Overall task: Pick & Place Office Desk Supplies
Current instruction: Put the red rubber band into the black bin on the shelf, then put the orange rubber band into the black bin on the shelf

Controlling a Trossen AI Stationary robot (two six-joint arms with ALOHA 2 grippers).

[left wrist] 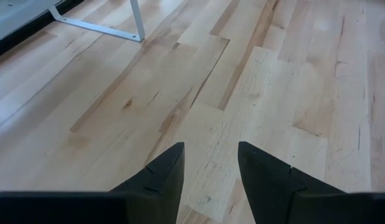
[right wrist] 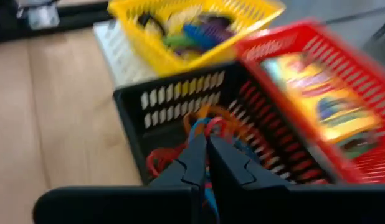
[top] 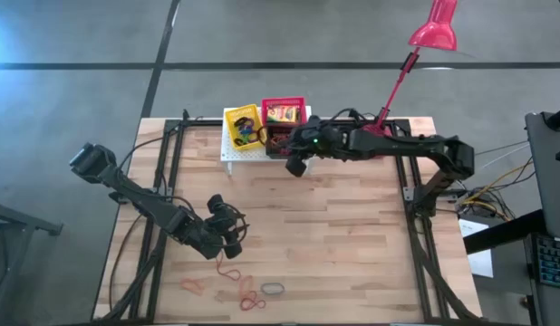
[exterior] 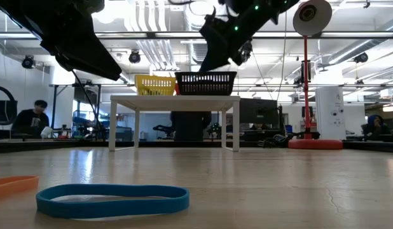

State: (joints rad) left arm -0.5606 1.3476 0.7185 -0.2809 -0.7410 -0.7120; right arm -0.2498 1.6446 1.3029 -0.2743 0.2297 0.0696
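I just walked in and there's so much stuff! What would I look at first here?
Probably the three bright mesh baskets, yellow, black and red, on a small white stand at the wooden table's far edge. The right gripper hangs shut over the black basket, which holds a tangle of thin coloured elastic loops. Near the front edge a few more loops lie on the wood, close to the open left gripper.

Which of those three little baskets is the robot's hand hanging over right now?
The black basket. The right hand hangs shut above its tangle of elastic loops; the yellow basket and red basket sit beside it.
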